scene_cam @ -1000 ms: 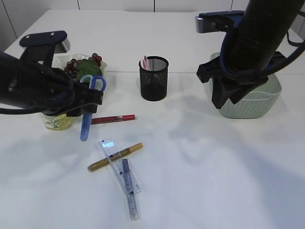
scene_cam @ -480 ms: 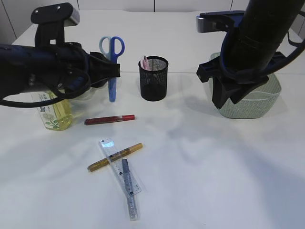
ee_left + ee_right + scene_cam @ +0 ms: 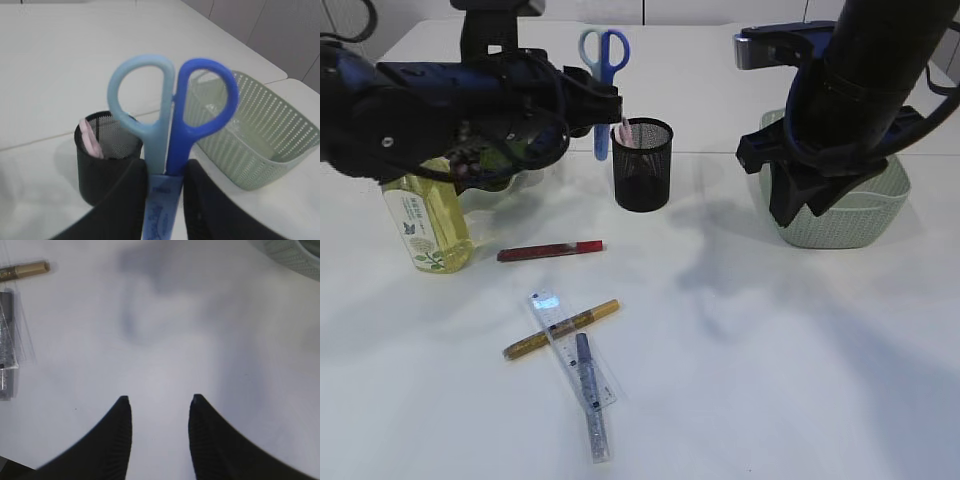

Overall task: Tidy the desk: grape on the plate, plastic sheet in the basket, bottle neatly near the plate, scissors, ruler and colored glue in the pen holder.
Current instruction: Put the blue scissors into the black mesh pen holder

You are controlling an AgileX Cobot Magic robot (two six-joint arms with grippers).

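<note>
The left gripper (image 3: 164, 192) is seen clamped on a pair of scissors (image 3: 603, 78), held upright with the pale blue and dark blue handle loops uppermost and the sheathed blades pointing down. In the exterior view, the scissors are held in the air just left of the black mesh pen holder (image 3: 642, 165), their lower end near its rim; a pink item is already lodged inside the holder. The right gripper (image 3: 159, 432) is shown with its jaws parted and nothing between them, poised over bare table (image 3: 770, 350) in front of the pale green basket (image 3: 860, 215). Behind the left arm, a yellow bottle (image 3: 424, 222) is stood upright at the left of the table. A red glue pen (image 3: 550, 250) is laid flat between the bottle and the pen holder. Nearer the camera, a clear ruler (image 3: 570, 350) is laid at a slant, crossed by a gold glue pen (image 3: 562, 329), and a blue glue pen (image 3: 590, 395) rests along it. The grape and plate are largely hidden by the left arm.
</note>
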